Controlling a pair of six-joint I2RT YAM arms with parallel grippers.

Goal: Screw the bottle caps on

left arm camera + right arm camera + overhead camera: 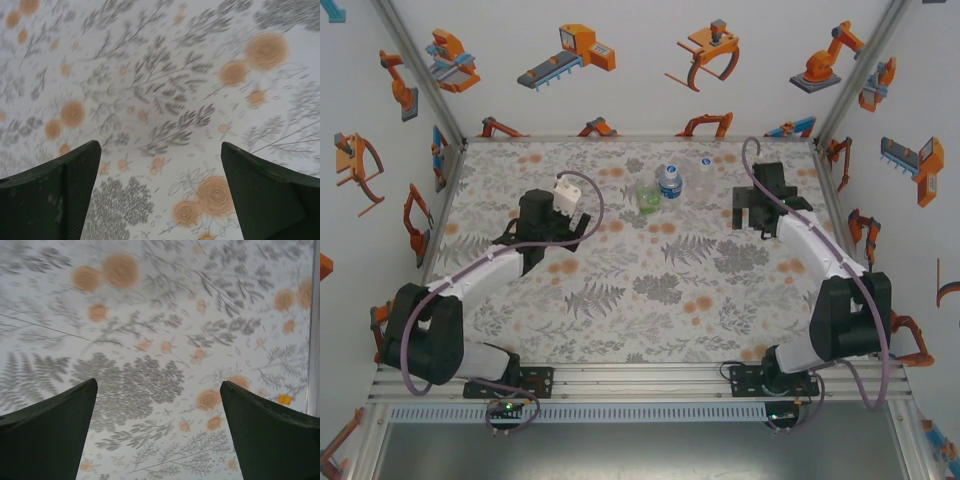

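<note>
Left claw (160, 145) and right claw (159, 384) gape empty; the upright bottles (669, 181) stand left of the right claw, the nearer one.

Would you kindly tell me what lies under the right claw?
Under the right claw lies the flowered table cover, with nothing between its open fingers. The patches of cover directly beneath the two dark fingers are hidden by them.

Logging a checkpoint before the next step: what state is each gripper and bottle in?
left gripper: open, holding nothing
right gripper: open, holding nothing
blue-label bottle: appears upright; cap state too small to tell
green-label bottle: next to the blue-label one; cap state too small to tell
</note>
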